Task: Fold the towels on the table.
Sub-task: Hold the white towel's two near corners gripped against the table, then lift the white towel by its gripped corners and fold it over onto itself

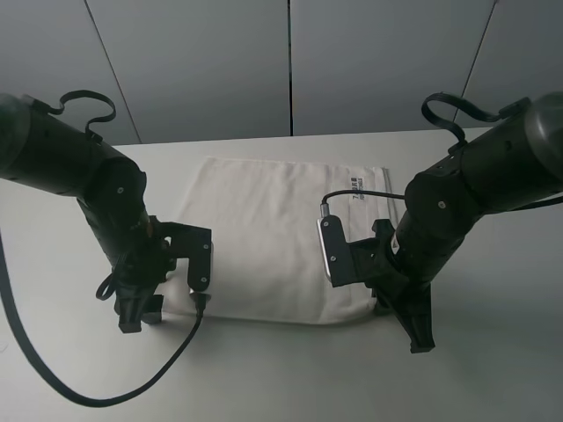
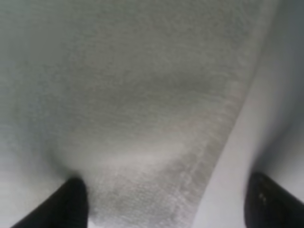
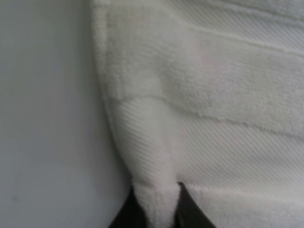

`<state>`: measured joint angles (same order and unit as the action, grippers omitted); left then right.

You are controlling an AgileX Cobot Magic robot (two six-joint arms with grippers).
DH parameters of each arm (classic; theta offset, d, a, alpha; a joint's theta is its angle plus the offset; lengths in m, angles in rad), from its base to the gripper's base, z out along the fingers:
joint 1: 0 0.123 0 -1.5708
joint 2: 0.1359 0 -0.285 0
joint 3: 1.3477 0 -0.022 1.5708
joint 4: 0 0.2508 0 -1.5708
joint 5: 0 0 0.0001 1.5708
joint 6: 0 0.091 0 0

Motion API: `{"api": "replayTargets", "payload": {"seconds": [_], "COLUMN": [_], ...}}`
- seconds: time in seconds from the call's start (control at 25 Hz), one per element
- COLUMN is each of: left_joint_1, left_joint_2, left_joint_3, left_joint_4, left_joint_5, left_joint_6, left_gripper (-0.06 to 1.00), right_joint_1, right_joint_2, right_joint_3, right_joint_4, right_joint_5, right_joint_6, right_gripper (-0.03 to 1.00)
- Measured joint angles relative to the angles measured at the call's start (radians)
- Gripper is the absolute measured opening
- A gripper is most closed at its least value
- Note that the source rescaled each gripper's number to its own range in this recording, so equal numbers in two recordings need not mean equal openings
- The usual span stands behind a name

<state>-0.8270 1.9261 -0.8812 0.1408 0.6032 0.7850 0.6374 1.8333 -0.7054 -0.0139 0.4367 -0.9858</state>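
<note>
Grey wall panels [image 1: 202,61], 3 dark seams [image 1: 290,61], behind white table [image 1: 264,374], soft even light

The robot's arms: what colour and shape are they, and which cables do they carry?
Both the left arm and the right arm are thick, rounded, matte black. Each carries a looped black cable; a long black cable trails from the left.

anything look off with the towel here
Nothing spilled or damaged. The towel lies flat; only one corner is bunched into a ridge, pinched by the right gripper, while the left gripper is open.
</note>
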Motion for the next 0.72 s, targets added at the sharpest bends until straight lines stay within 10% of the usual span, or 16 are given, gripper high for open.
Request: {"api": "replayTargets", "payload": {"seconds": [0.24,0.72], "left_joint_1": [0.0,0.0], "left_joint_2": [0.002,0.002], "left_joint_3": [-0.001,-0.001], "left_joint_4": [0.018,0.018], "left_joint_5": [-0.034,-0.034], "left_joint_6": [0.0,-0.02], "left_gripper": [0.02,0.01], "right_joint_1": [0.0,0.0], "right_joint_2": [0.0,0.0], "right_joint_3": [0.002,0.002], "right_joint_4": [0.03,0.169], "right_joint_5": [-0.015,-0.032], "right_joint_6": [0.01,0.014], "right_gripper": [0.0,0.0]}}
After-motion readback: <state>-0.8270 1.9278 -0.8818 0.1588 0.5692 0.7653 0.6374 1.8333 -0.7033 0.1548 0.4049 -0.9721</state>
